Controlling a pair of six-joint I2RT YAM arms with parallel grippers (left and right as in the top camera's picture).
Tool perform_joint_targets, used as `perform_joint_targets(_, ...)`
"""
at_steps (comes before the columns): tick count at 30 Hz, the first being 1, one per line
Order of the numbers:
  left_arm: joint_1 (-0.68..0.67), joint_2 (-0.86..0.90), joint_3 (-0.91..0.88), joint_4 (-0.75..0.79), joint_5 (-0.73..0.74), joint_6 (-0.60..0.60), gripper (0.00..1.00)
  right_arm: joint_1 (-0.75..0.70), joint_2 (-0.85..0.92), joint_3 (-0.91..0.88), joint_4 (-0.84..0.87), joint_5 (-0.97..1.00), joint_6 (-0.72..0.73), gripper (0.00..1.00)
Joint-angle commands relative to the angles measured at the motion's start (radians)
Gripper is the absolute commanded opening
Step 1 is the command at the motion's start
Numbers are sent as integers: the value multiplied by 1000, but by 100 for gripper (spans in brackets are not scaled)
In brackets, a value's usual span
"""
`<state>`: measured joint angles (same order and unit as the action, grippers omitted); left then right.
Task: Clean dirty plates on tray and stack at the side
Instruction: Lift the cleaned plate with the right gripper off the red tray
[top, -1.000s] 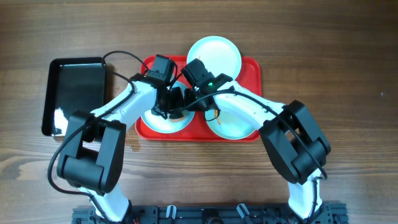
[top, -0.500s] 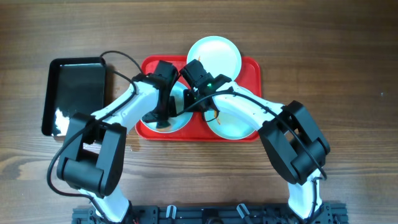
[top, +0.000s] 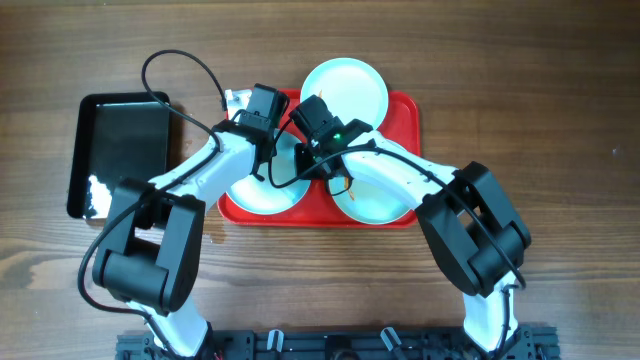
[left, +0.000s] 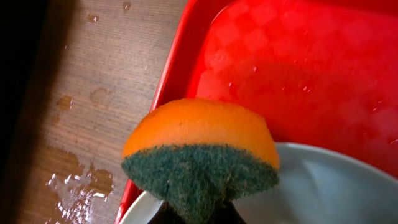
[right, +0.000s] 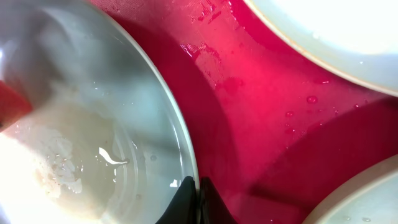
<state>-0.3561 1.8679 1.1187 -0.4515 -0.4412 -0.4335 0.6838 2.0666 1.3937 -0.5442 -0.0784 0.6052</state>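
Wiping lower-left plate (top: 262, 192) on the tray (top: 405, 112): left jaws clenched on sponge (left: 199, 149) over its rim, right jaws pinching its rim steady; next I'd scrub across, then lift it out to stack.

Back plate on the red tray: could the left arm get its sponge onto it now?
Probably yes: the back plate lies mostly uncovered, close to the left tool and its sponge. The right arm's wrist crowds its near-left rim, so clearance looks tight.
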Motion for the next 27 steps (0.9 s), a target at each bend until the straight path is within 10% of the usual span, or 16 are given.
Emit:
perform_joint_targets(1, 7, -58, 57, -43, -12, -78, 4, 1, 11, 5, 7, 4, -3, 4)
perform_joint_targets(15, 150, -517, 93, -426, 260, -99, 4, 1, -97, 85, 28, 24, -97, 4)
perform_joint_targets(27, 171, -572, 93, -549, 356, -99, 4, 59, -441, 106, 38, 610, -455, 4)
